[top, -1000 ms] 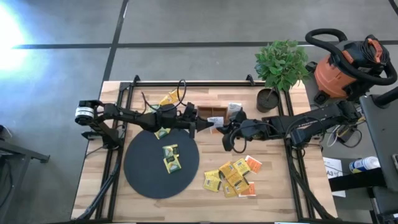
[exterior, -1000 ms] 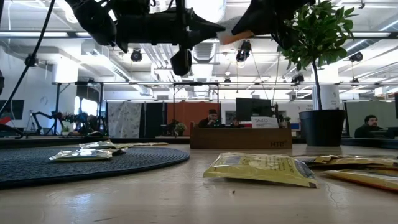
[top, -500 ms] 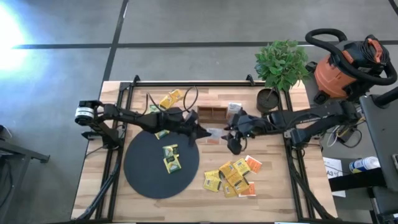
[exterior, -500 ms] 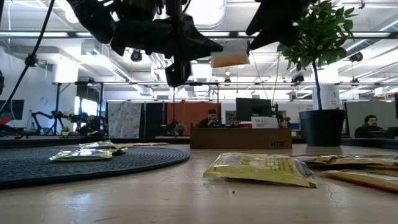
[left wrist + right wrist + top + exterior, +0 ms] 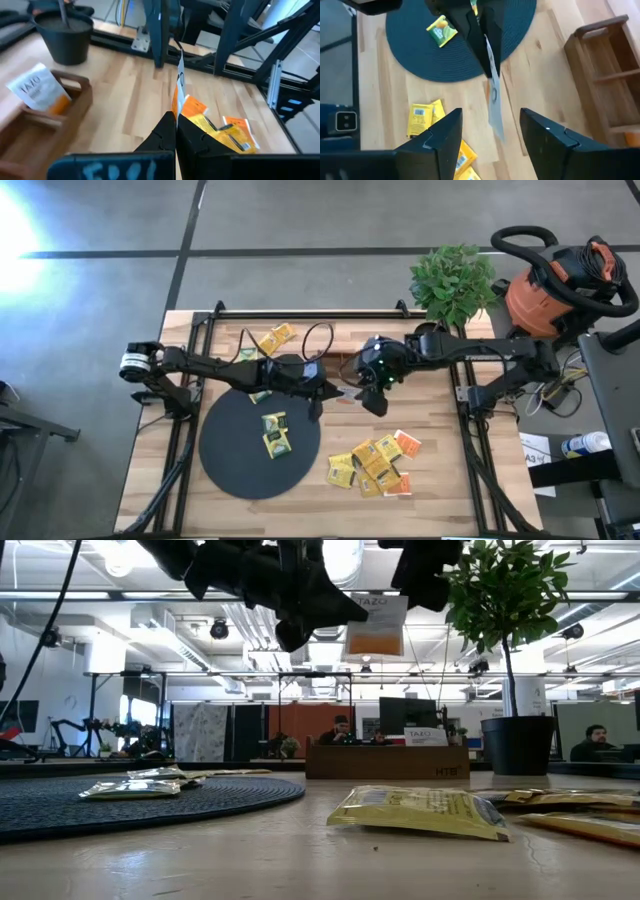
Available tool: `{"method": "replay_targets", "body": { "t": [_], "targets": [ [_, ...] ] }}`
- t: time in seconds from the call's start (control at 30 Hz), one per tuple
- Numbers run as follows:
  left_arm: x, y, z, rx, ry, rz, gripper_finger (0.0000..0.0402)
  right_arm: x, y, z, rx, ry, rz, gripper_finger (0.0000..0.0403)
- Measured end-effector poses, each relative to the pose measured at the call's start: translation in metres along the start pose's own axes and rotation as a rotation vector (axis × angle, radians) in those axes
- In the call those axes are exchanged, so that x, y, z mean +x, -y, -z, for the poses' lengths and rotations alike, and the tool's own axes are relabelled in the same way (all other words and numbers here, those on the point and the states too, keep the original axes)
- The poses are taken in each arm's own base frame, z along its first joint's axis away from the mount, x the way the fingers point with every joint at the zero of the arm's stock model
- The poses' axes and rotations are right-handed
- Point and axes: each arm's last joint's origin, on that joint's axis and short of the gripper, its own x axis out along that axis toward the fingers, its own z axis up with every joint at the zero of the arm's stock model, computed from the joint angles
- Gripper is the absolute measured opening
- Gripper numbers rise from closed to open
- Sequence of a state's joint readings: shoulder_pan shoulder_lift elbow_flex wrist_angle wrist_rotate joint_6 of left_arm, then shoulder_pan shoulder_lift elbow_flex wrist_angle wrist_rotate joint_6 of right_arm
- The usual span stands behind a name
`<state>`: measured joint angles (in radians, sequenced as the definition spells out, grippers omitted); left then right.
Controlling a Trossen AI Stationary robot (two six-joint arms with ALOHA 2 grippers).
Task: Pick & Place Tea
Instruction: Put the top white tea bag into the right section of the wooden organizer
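Note:
My left gripper point(image 5: 322, 391) is shut on an orange-and-white tea sachet point(image 5: 375, 626), high above the table's middle. My right gripper point(image 5: 490, 115) hangs open just right of it point(image 5: 373, 400), pointing down at the sachet point(image 5: 494, 102) and clear of it. Two yellow sachets point(image 5: 274, 433) lie flat on the black disc point(image 5: 235, 455). Several yellow and orange sachets point(image 5: 372, 466) lie on the wood to the disc's right. Two more point(image 5: 275, 338) lie near the far edge. My left gripper pinches the sachet's one edge point(image 5: 175, 109) between its two fingers. The fingers point(image 5: 322, 608) run about level, pointing toward the table's right. The sachet stands on edge beyond the fingertips, its printed face toward the table's near side, lifted clear of the table.
A brown wooden tray point(image 5: 75, 97) with a white-and-orange sachet point(image 5: 41, 90) leaning in it stands behind the grippers at the far middle. A potted plant point(image 5: 450, 285) stands at the far right. Black frame rails point(image 5: 185, 440) run along both sides.
The sachet was held between both grippers. My right gripper has let it go and stayed close beside it, tipping downward. My left gripper has rolled and kept the sachet, which has turned from lying nearly flat to standing on edge.

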<state>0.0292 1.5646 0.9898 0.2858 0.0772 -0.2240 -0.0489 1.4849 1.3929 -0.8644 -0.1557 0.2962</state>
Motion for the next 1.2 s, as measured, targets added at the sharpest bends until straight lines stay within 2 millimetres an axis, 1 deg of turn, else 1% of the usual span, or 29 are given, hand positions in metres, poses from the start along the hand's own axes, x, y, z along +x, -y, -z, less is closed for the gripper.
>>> {"method": "replay_targets", "body": {
  "t": [0.23,0.37,0.5,0.7,0.73,0.8,0.9,1.07,1.2],
  "targets": [
    [0.0,0.0,0.0,0.039,-0.01,-0.001,0.0,0.013,-0.003,-0.017,-0.068,-0.055,0.011,0.0184],
    [0.0,0.001,0.0,0.039,-0.01,0.002,0.0,0.02,-0.003,-0.022,-0.107,-0.1,0.021,0.0164],
    [0.0,0.001,0.0,0.053,-0.011,0.002,0.0,0.026,-0.003,-0.025,-0.136,-0.122,0.025,0.0119],
    [0.0,0.001,0.0,0.064,-0.013,0.002,0.0,0.023,0.0,-0.03,-0.146,-0.108,0.031,0.0028],
    [0.0,0.001,0.0,0.064,-0.012,0.0,0.0,0.023,0.001,-0.03,-0.147,-0.108,0.033,0.0018],
    [0.0,0.0,0.0,0.062,-0.009,-0.019,0.0002,0.023,0.003,-0.031,-0.146,-0.109,0.036,0.0012],
    [0.0,0.0,0.0,0.063,0.002,-0.074,0.0026,0.022,0.005,-0.029,-0.148,-0.131,0.044,0.0009],
    [0.0,-0.001,0.0,0.065,0.019,-0.165,0.0097,0.021,0.008,-0.025,-0.187,-0.169,0.097,0.0009],
    [-0.001,0.004,0.002,0.072,0.018,-0.22,0.0143,0.018,0.018,-0.021,-0.203,-0.228,0.169,0.0009]
  ]
}}
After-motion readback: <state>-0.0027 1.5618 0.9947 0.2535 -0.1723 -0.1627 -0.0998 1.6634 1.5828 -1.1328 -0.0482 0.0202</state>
